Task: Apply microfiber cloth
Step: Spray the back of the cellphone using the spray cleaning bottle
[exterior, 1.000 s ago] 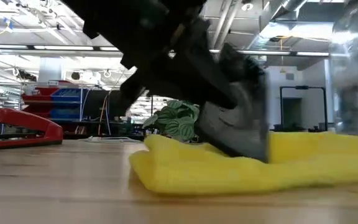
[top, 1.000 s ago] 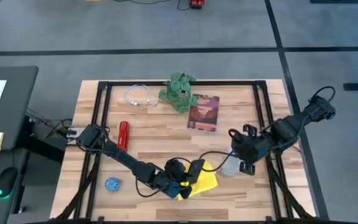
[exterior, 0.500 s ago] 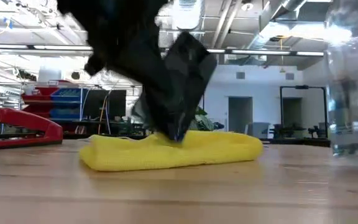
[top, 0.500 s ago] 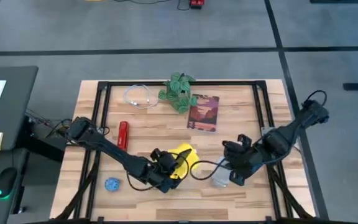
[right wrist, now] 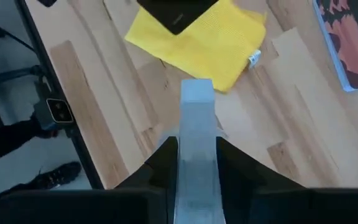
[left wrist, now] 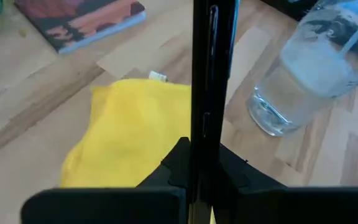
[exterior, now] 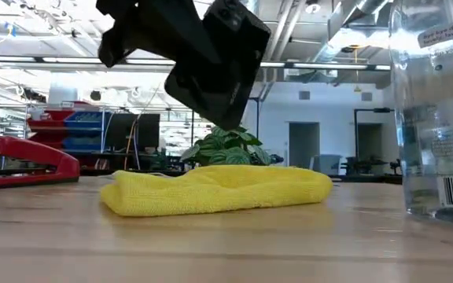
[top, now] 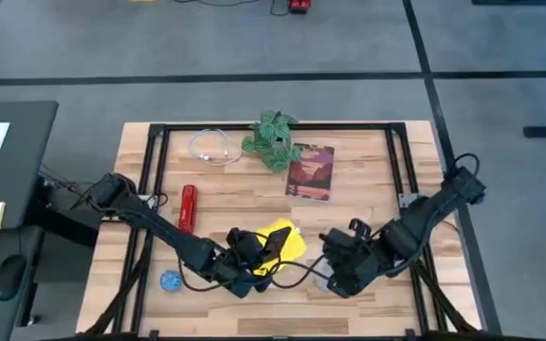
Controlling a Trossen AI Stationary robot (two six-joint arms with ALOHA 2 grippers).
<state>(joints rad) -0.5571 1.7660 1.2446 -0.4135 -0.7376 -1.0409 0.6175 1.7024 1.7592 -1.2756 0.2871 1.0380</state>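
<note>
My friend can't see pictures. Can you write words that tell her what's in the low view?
A folded yellow microfiber cloth lies on the wooden table, with the left gripper holding a black smartphone just above it. A red stapler sits at the left, a clear plastic bottle at the right, and a green plant behind.

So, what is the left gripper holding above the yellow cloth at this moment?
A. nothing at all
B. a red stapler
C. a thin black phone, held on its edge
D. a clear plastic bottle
C: in the left wrist view, the left gripper is clamped on a thin black phone standing edge-on over the microfiber cloth; the clear bottle is in the right gripper.
</note>
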